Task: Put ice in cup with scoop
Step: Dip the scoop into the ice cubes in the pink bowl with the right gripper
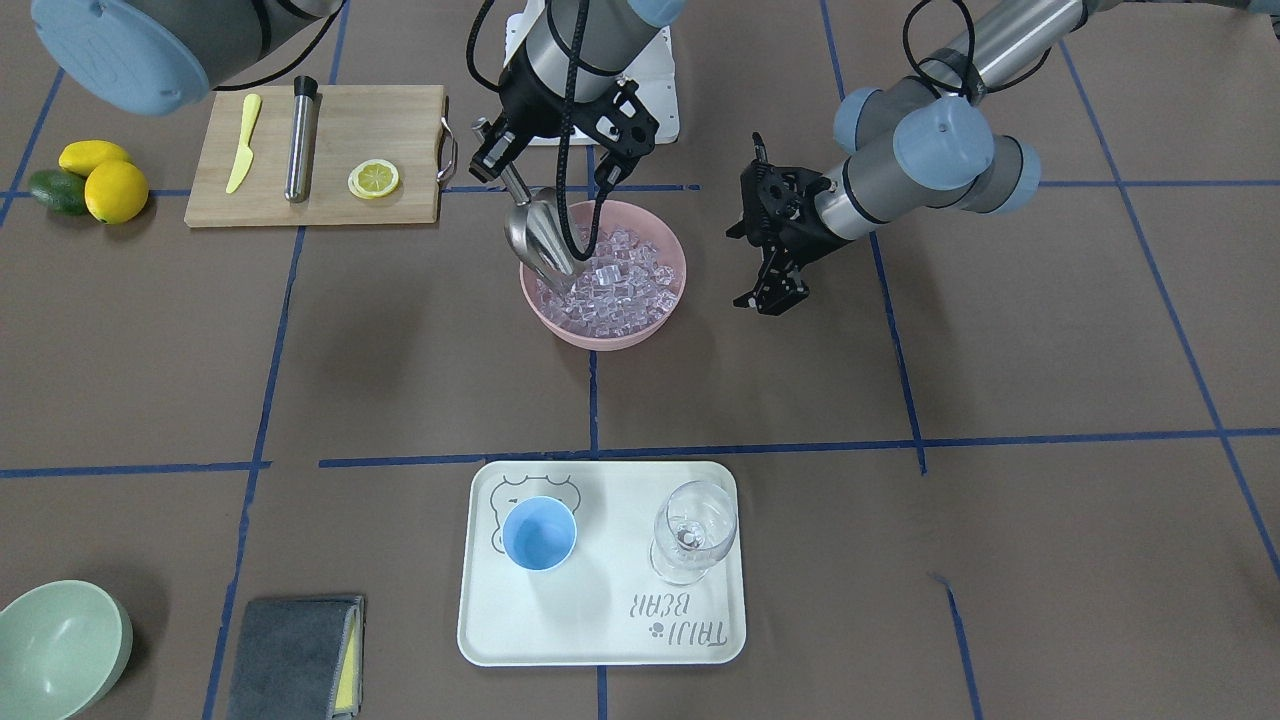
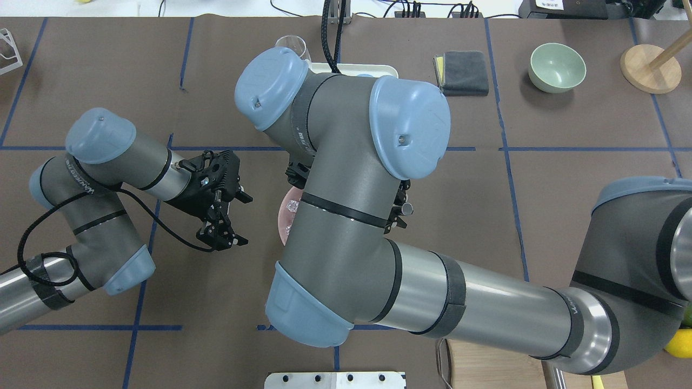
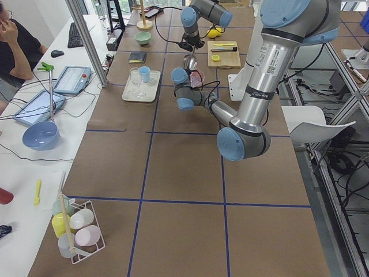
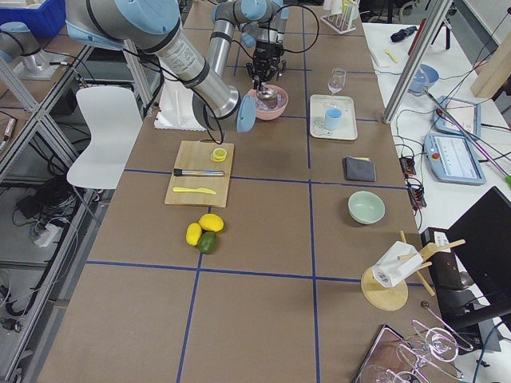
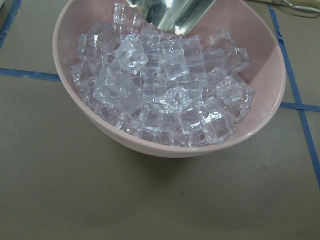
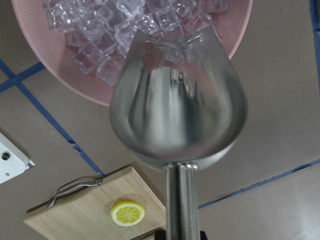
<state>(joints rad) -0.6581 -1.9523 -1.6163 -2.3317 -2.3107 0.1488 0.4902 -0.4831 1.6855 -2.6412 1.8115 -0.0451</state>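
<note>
Scoop (image 6: 177,115) empty, mouth tip down at ice (image 6: 125,25) by bowl's (image 1: 610,338) robot-side rim, handle slanting back; your right gripper (image 1: 498,160) pinches handle, left gripper (image 1: 768,300) spread, empty.

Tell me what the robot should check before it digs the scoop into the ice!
1. The scoop is held by the right claw: ok, shut on the handle.
2. The scoop is empty: ok, no cubes in its trough.
3. The scoop is aimed at the ice: ok, its lip is over the pink bowl, at the cubes.
4. The cup is ready: ok, upright and empty on the tray.
5. The left claw is out of the way: ok, open, beside the bowl, not touching it.
6. The grip is strong enough for a full load: cannot tell.
</note>
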